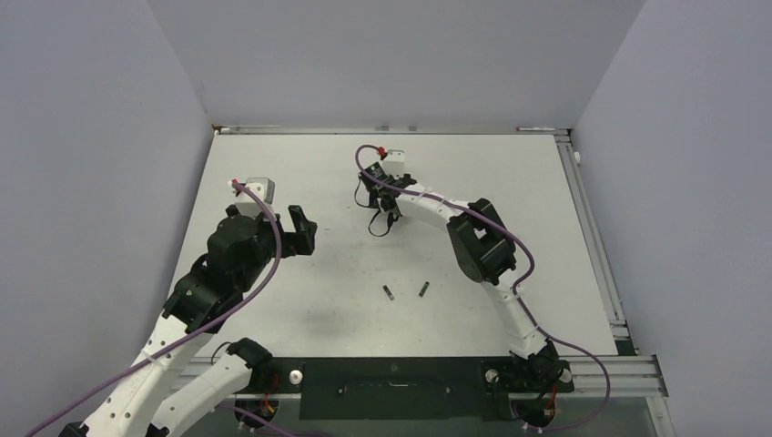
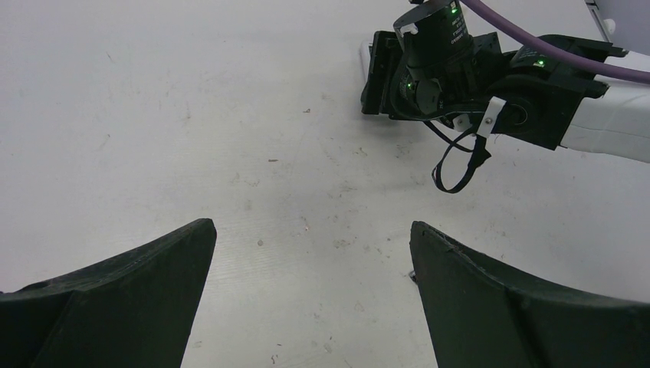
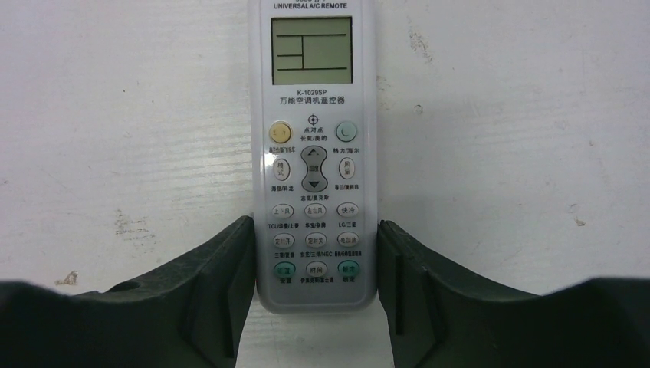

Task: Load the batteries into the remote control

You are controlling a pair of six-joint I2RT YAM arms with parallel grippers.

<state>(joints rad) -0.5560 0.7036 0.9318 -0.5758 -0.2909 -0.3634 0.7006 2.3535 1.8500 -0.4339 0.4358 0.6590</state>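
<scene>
— Any batteries (image 1: 388, 292) (image 1: 423, 289) on the table (image 1: 546, 200)?
— Counted two, lying apart, toward its near edge.
— And the remote control (image 3: 313, 153)?
— Found just one, nearer the far edge.
— And arms (image 1: 223, 264) (image 1: 478, 241)?
— Tallied two along the near edge: one left, one right.

A scuffed white surface (image 1: 300, 300) sits boxed in by plain grey walls (image 1: 391, 55), a metal rail (image 1: 455, 130) along its far edge, a black plate (image 1: 391, 387) at the near edge.

Left end effector (image 2: 310, 230) hangs, jaws spread wide; right end effector (image 3: 315, 230), arm stretched forward, clasps the remote control (image 3: 313, 138) by both sides.
</scene>
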